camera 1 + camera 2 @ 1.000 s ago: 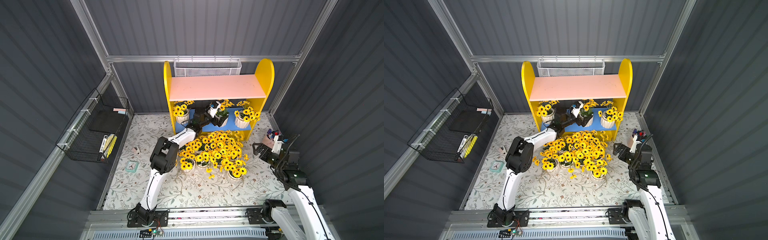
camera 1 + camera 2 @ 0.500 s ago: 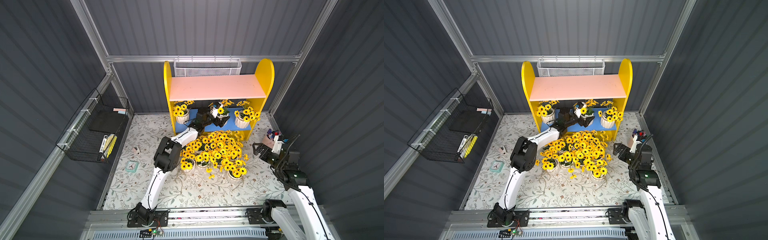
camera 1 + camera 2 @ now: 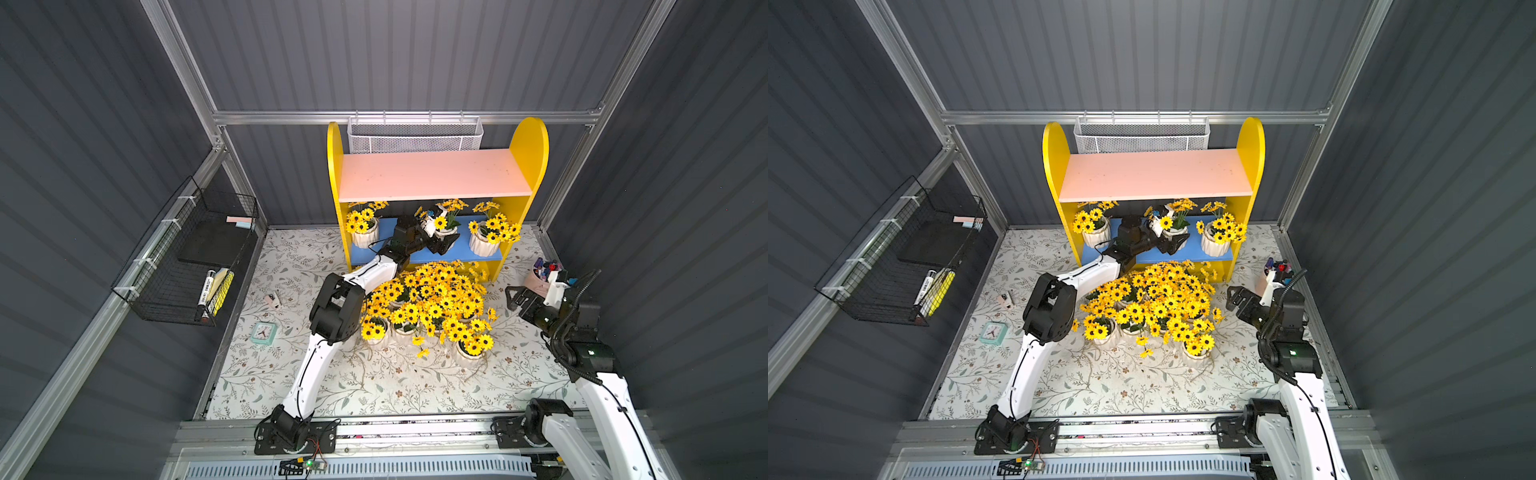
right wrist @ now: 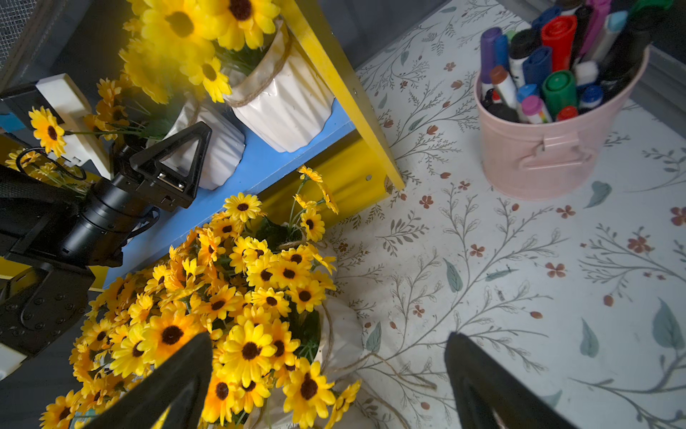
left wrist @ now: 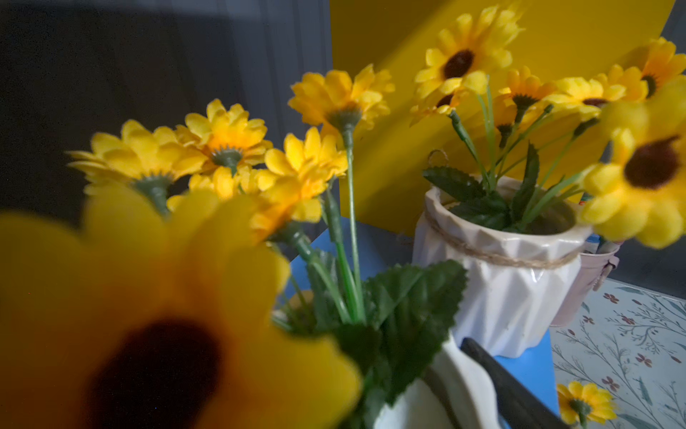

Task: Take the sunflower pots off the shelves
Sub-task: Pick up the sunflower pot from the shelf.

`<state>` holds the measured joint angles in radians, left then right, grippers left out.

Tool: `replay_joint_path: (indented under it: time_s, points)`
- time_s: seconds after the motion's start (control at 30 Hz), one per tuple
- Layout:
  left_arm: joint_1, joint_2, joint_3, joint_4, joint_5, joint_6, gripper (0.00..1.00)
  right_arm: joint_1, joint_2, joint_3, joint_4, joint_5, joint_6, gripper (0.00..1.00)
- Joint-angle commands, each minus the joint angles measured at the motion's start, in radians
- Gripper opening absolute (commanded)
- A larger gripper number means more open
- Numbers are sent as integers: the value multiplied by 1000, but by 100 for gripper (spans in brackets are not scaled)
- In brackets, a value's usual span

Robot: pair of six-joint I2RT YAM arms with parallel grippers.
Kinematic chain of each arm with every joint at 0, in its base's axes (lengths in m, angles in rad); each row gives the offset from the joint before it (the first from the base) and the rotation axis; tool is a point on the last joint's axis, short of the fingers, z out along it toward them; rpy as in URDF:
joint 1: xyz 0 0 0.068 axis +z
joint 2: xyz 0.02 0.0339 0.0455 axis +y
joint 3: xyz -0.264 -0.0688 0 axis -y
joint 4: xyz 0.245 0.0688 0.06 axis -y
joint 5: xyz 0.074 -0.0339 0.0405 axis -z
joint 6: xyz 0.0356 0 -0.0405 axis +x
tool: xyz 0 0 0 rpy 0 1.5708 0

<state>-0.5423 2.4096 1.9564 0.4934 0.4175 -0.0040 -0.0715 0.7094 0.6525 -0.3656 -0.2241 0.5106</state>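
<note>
Sitting around the middle pot (image 4: 222, 152), my left gripper (image 3: 448, 244) may be squeezing it; I cannot tell. My right gripper (image 4: 328, 340) is open and farther off.

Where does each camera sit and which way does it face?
Top views: overhead at the front, looking down at the shelves; left arm, right arm show.
Left wrist: inside the lower shelf, facing the middle pot and end pot; one dark finger shows.
Right wrist: low above the mat, facing pen cup and floor pots; open right gripper shows.
Shared: both wrist views show end pot and pen cup.
</note>
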Motion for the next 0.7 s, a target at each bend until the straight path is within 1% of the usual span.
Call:
replay_joint_path:
  time_s: [0.0, 0.03, 0.07, 0.23, 0.33, 0.53, 0.67]
  points:
    - [-2, -67, -70, 24, -11, 28, 15, -5, -5, -13, 11, 2, -11, 99]
    - [-1, -93, -95, 46, -13, 25, 3, -3, -5, -14, 14, 1, -10, 99]
    - [-2, -119, -117, 57, -16, 25, 0, -4, -5, -15, 16, 1, -9, 99]
    - [-2, -238, -200, 59, -32, 50, 0, -3, -3, -19, 25, -2, -2, 99]
    - [-5, -323, -288, 105, -33, 44, 0, -3, -4, -20, 31, -2, 1, 99]
    - [-21, -512, -481, 156, -72, 44, 0, -3, 1, -16, 36, -16, 18, 99]
    - [-48, -648, -582, 126, -103, 59, 0, -4, 4, -22, 39, -31, 32, 99]
